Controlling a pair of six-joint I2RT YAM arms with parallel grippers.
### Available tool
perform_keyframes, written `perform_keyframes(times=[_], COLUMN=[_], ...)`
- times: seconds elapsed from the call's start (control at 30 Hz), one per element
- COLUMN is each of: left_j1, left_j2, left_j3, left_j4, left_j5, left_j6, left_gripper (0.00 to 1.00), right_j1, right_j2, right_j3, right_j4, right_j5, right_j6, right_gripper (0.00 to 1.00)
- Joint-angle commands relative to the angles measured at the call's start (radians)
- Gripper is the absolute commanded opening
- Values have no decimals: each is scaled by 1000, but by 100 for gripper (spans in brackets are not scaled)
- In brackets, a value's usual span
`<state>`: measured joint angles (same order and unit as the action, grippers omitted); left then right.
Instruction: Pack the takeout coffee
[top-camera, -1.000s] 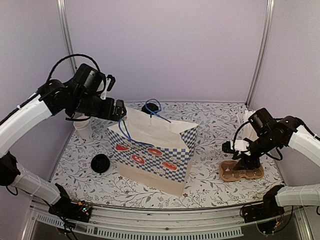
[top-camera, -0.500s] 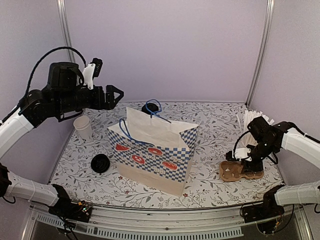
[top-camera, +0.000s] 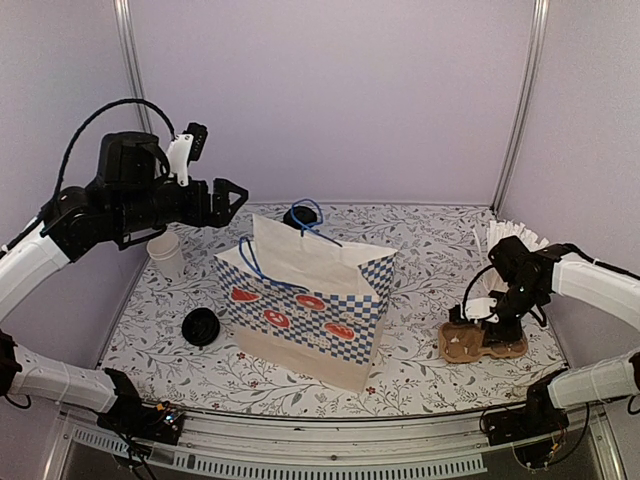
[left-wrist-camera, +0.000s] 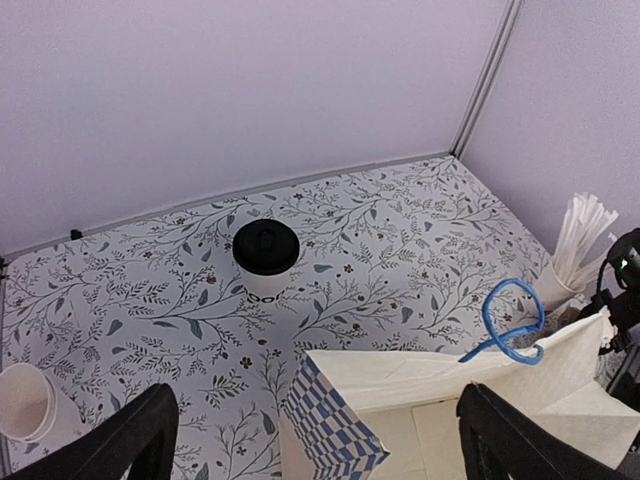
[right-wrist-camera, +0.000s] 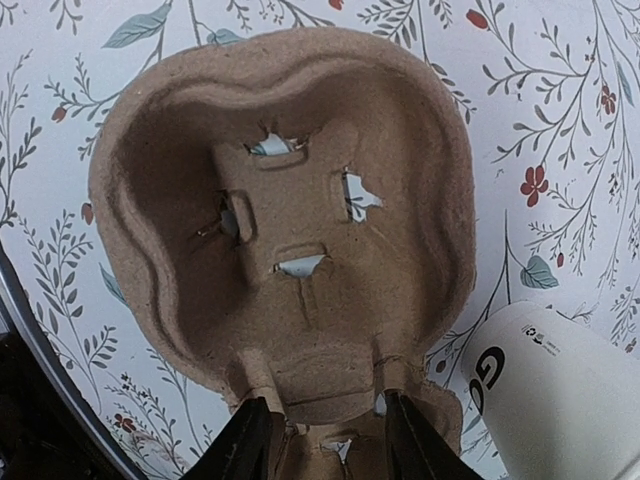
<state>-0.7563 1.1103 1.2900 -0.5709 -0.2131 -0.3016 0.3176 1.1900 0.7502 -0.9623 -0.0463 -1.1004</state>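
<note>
The takeout coffee (top-camera: 300, 215), a small white cup with a black lid, stands behind the checkered paper bag (top-camera: 310, 295); the left wrist view shows the takeout coffee (left-wrist-camera: 266, 254) beyond the bag's open top (left-wrist-camera: 470, 390). My left gripper (top-camera: 228, 195) hangs open above and left of the bag, holding nothing; the left gripper (left-wrist-camera: 320, 445) looks down over the bag's corner. My right gripper (top-camera: 487, 322) is down on the brown cardboard cup carrier (top-camera: 485, 343), its fingers (right-wrist-camera: 250, 440) part open over the middle ridge of the carrier (right-wrist-camera: 290, 220).
A plain white cup (top-camera: 167, 255) stands at the left wall, and a loose black lid (top-camera: 201, 327) lies near the bag's left side. A lettered white cup with sticks (top-camera: 510, 240) stands right beside the carrier, close to my right fingers (right-wrist-camera: 560, 390).
My left gripper has lifted off the bag's rim. My right gripper has dropped lower onto the carrier and narrowed around its middle.
</note>
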Motion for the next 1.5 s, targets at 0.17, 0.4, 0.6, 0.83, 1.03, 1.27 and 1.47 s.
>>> perform_keyframes(times=[0.17, 0.4, 0.6, 0.83, 1.03, 1.27, 1.47], left_j1=[2, 2, 3, 3, 3, 3, 3], left_j2=[-18, -22, -14, -10, -14, -12, -21], left_j3=[-29, -38, -40, -43, -46, -57, -62], left_j4=[23, 25, 30, 37, 39, 54, 52], left_j5=[1, 0, 2, 5, 8, 13, 7], left_j6=[21, 18, 20, 17, 11, 9, 9], left_gripper=[100, 100, 100, 100, 100, 100, 100], right_j1=[-8, -9, -8, -9, -8, -8, -8], right_j2=[45, 76, 83, 84, 66, 55, 72], right_j3=[-12, -9, -21, -38, -18, -25, -19], right_j4=[44, 28, 43, 80, 62, 68, 68], right_j5=[1, -7, -1, 11, 13, 18, 6], right_j6=[-37, -44, -49, -49, -57, -69, -57], right_gripper=[41, 39, 38, 39, 41, 43, 38])
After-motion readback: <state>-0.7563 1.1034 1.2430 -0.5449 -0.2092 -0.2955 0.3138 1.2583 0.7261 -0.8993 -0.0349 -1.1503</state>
